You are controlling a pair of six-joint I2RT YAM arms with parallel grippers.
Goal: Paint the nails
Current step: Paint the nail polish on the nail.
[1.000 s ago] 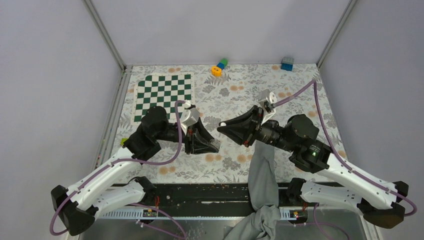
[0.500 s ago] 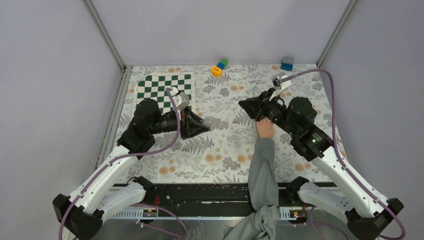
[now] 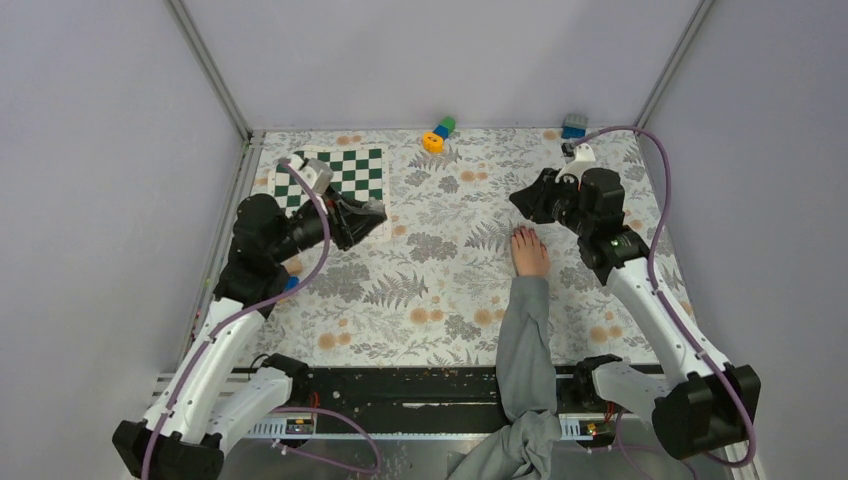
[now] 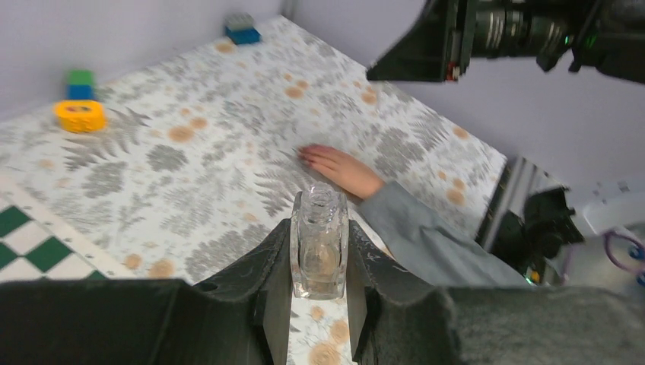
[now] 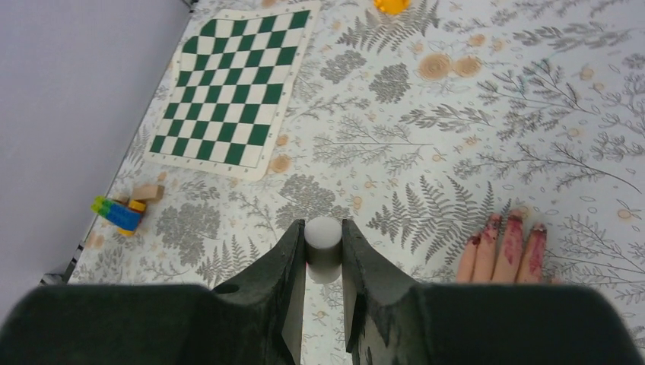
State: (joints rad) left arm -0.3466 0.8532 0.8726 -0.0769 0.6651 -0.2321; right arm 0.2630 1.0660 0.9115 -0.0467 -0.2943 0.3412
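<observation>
From above, a bare, light-skinned human hand [image 3: 528, 254] in a soft grey sleeve [image 3: 524, 340] lies flat, palm down, on the fern-printed tablecloth [image 3: 430, 290]. It is right of centre, with the fingers pointing at the far wall. The right gripper [image 3: 524, 198] hangs near the fingertips, just beyond them and apart. The left gripper [image 3: 366, 211] is well apart from the hand, over the edge of a green-and-white chequered mat [image 3: 330, 180]. A yellow, blue and green toy [image 3: 437, 133] and a blue block [image 3: 574, 126] sit by the far wall.

In the left wrist view that gripper's fingers are clamped on the sides of a small clear glass bottle [image 4: 319, 255], its neck pointing away from the wrist. Beyond the bottle lies the hand, with the tiny dark-reddish nails [image 4: 306, 155] at its far end.

In the right wrist view the fingers are pressed together on a small pale round cap [image 5: 323, 242]. Whether a brush hangs beneath it cannot be seen. Four fingertips show at the lower right, with dark red smeared over the nails and the skin beside them.

The nails look hard, smooth and slightly curved, very small targets on a soft, living hand that may shift. I judge they are not to be gripped at all: only a soft bristle tip should touch them, lightly, stroking from base to tip. The cap is the right place to hold the brush. The glass bottle is likely light, slippery and breakable, so a firm hold on its sides suits it.
</observation>
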